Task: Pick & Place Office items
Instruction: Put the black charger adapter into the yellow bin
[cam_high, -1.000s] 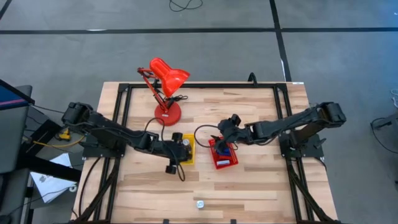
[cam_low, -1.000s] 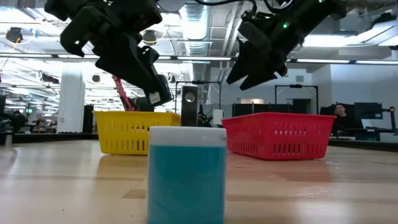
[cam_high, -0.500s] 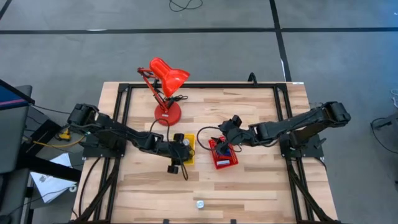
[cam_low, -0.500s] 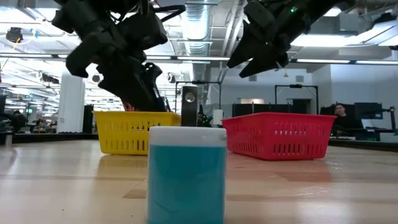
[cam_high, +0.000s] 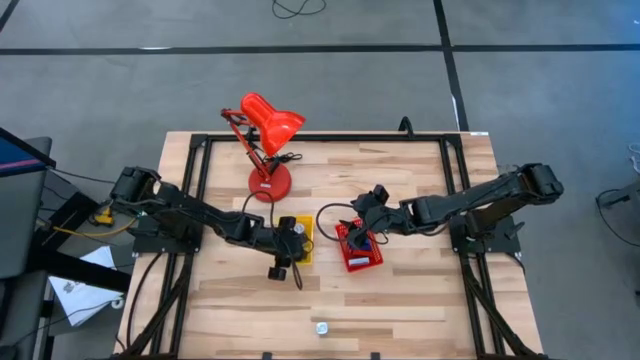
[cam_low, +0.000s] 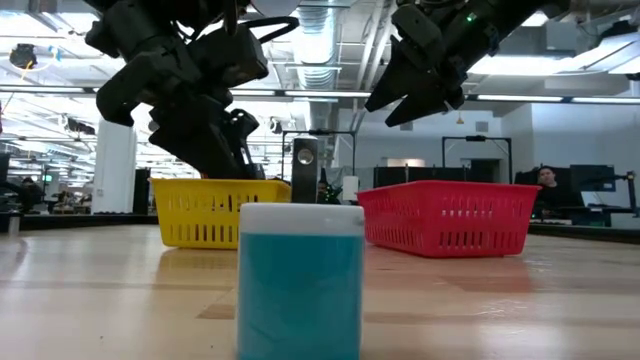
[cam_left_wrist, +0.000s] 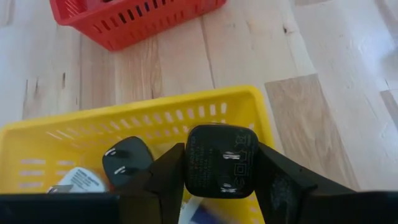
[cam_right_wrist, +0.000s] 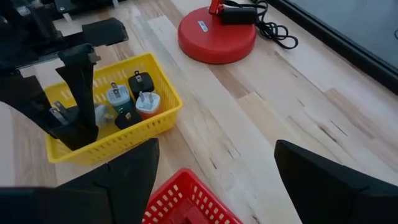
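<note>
We see the left gripper (cam_left_wrist: 221, 186) clenched on a black plug adapter (cam_left_wrist: 221, 160), held just above the yellow basket (cam_left_wrist: 205, 107), at the basket's front end. Inside the yellow basket more adapters lie loose: another black one (cam_left_wrist: 127, 160) and a white one (cam_left_wrist: 81, 180) (partly hidden by the fingers). From the right wrist view we count a small cluster in there, black (cam_right_wrist: 141, 83), grey-white (cam_right_wrist: 116, 96), and a white one with an orange face (cam_right_wrist: 147, 103).

The right gripper (cam_right_wrist: 214, 180) hangs released, jaws spread wide, over the red basket (cam_right_wrist: 186, 202), holding nothing. Blue and red pieces sit in the red basket in the high view (cam_high: 360, 245); we can't tell them apart.

Both baskets sit side by side mid-table (cam_high: 400, 300), apart, yellow (cam_high: 303, 245) on the left. One teal-and-white block (cam_low: 300, 280) stands alone near the table's front edge. The red lamp (cam_high: 268, 130) stands near the back edge.
</note>
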